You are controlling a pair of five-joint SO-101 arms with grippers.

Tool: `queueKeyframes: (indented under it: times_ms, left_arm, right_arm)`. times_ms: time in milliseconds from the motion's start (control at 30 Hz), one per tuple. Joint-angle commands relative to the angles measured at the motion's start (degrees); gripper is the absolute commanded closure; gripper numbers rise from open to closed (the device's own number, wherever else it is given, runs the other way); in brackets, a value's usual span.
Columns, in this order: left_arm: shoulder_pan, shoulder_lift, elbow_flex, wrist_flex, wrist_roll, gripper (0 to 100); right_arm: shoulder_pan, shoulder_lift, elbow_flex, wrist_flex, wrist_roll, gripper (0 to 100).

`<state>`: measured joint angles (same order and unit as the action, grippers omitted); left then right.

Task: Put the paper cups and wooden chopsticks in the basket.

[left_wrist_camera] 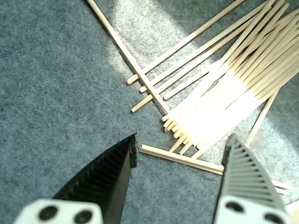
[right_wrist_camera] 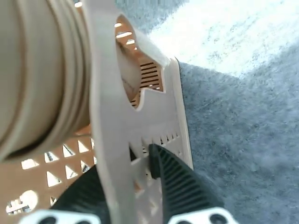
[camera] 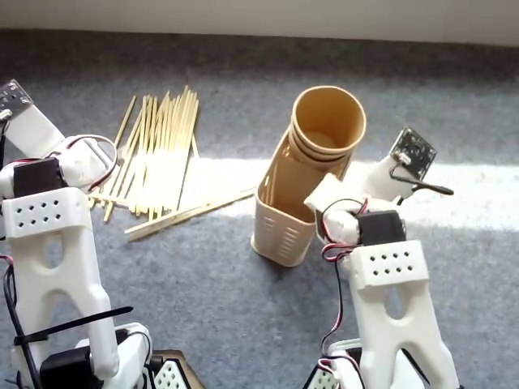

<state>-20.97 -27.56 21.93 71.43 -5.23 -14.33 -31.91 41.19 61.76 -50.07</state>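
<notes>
As I judge it, the step in hand is gathering the chopsticks [camera: 158,154], because the paper cups [camera: 328,121] are already in the basket [camera: 280,231] — a nested stack that leans out toward 1 o'clock. The basket stands upright near the middle of the grey surface [camera: 211,308]. The chopsticks lie loose at about 10 o'clock from it, apart from it, and only a long stick [camera: 195,212] reaches close to its base.

The left hand [left_wrist_camera: 182,142] hangs over the near end of the pile with its fingers spread wide and is grasping nothing. A crosswise chopstick [left_wrist_camera: 180,158] lies on the surface below the gap. The right hand [right_wrist_camera: 128,163] is clenched on the wall of the basket at its 3 o'clock side, with one finger inside and one outside.

To do this well, I would lower the left hand across the sticks, not along them, and close on a few near their middle so they do not tip. The right hand should hold the basket firm — the leaning cups leave about half the opening free but may topple it.

The count is one basket and two hands. The cups show three or perhaps four rims, and I cannot tell exactly. The chopsticks are many, surely more than twenty, and overlap too much for a true count.
</notes>
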Motion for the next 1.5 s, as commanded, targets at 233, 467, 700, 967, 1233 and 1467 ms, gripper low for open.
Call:
queueKeyframes:
  times_ms: [233,467,700,967,1233,1467]
  left_arm:
    - [0.75,-1.19,-0.13,-0.70,0.70,70]
    - [0.75,-1.27,-0.22,-0.35,0.44,70]
    - [0.75,-1.19,-0.22,-0.35,0.44,70]
    - [1.10,-1.01,-1.63,-0.35,-1.41,70]
    - [7.87,7.69,-12.00,5.01,-1.93,70]
    - [15.78,24.57,-36.00,22.15,-12.40,70]
  right_arm:
    - [-4.70,-0.04,4.79,-11.30,-1.41,98.6]
    - [-2.59,-4.79,4.79,-11.30,5.89,69.1]
    - [-1.10,-13.85,4.53,-7.52,6.42,64.1]
    - [12.09,-33.89,4.18,-6.29,14.24,67.0]
    - [26.68,-58.77,4.97,-2.24,21.63,67.0]
    - [34.42,-62.73,25.10,-1.36,33.93,67.0]
